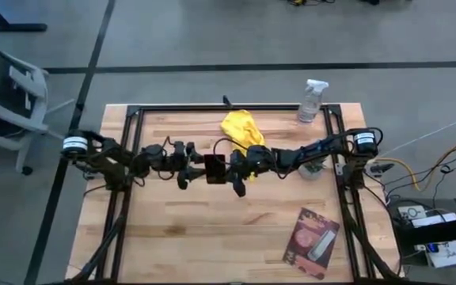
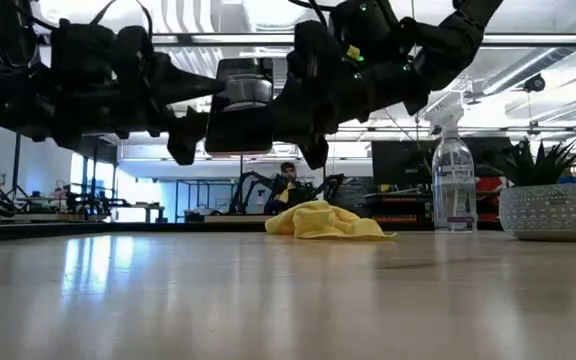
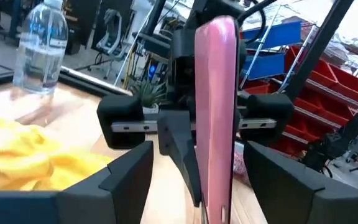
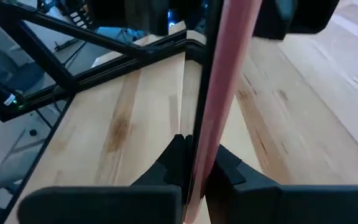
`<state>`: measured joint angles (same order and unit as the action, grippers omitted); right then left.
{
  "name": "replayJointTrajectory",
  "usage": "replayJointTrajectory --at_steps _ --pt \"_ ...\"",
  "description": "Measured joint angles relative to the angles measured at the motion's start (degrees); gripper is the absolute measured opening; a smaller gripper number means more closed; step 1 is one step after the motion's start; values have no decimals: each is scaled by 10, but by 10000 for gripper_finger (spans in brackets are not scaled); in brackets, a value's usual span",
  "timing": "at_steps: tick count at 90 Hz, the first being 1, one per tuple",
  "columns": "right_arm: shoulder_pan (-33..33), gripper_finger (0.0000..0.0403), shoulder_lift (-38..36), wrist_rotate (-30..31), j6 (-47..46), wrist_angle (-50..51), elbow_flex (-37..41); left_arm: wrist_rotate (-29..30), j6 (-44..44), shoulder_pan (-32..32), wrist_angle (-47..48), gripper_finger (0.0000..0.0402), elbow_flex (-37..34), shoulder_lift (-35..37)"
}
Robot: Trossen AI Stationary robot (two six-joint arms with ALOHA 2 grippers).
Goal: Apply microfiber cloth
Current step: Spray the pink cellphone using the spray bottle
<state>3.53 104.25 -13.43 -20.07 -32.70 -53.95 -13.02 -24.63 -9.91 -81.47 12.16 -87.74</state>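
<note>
The yellow microfiber cloth (image 1: 242, 131) (image 2: 323, 222) (image 3: 23, 158) lies crumpled on the table, just beyond the middle, and no gripper touches it. Both arms meet over the table's middle around a thin flat slab with a pink rim and a dark face (image 1: 214, 168) (image 2: 238, 105), held in the air. My right gripper (image 1: 232, 170) (image 4: 194, 155) is shut on it. My left gripper (image 1: 190, 168) (image 3: 204, 180) stands open; its fingers lie wide on either side of the slab's pink edge (image 3: 216, 106) without touching it. My right gripper pinches the slab's two flat faces between its two fingers, at the end nearest to it (image 4: 205, 146). The fingers come level from the table's right. The slab is lifted well clear of the table and reaches out toward my left gripper.
A clear spray bottle (image 1: 313, 100) (image 2: 453, 180) stands at the far right. A small potted plant (image 2: 546, 205) stands near the right arm's base. A pink-and-dark flat packet (image 1: 313, 241) lies near the front right. A person sits in the room beyond the table (image 2: 288, 180).
</note>
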Motion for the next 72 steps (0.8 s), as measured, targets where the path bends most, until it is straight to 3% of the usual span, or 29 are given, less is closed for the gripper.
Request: replayJointTrajectory --at_steps 15,40,72 --pt "0 9 0 1 -5 -7 0 0 7 0 0 161 1 -1" --pt "0 13 0 19 -2 -10 0 4 29 0 0 21 -1 15" --pt "0 43 0 51 -2 -9 0 9 35 0 2 16 9 14"
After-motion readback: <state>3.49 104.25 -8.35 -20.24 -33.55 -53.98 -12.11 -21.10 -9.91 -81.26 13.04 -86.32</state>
